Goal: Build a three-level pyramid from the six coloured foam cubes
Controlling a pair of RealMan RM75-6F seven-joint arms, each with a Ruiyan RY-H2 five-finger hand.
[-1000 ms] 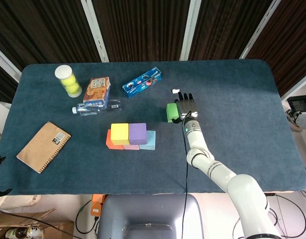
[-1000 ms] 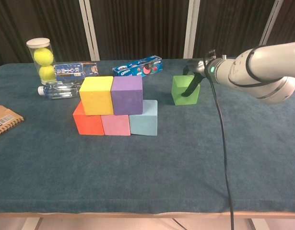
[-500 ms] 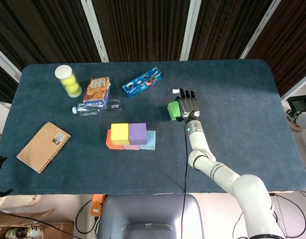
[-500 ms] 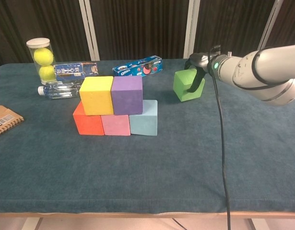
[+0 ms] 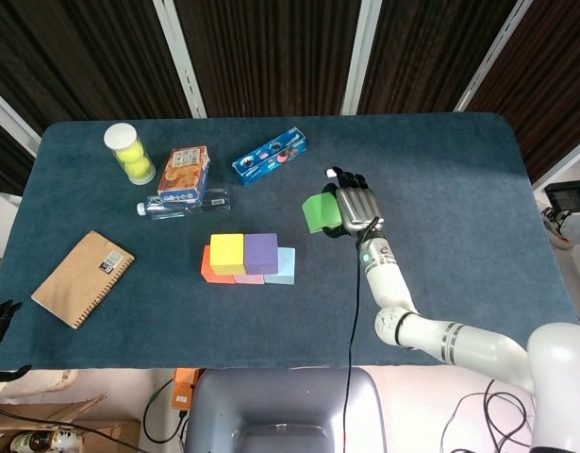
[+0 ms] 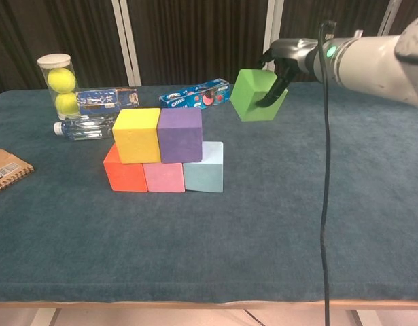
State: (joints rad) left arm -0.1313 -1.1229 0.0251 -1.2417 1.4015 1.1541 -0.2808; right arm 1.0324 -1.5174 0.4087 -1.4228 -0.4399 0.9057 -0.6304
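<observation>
The right hand [image 6: 285, 61] grips the tilted green cube [image 6: 255, 95] above the counter [image 6: 263, 224]; its far face is hidden; the left hand is out of the chest view.

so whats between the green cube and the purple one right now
Nothing. In the chest view the green cube, held up off the table by the right robot hand, is separated from the purple cube only by bare blue cloth.

open cloth right of light blue cube [image 6: 203, 167], cookie box [image 6: 195, 93] behind

The notebook [image 6: 6, 170] was cut off by the chest view's left edge, and the left robot hand stayed out of that view.
</observation>
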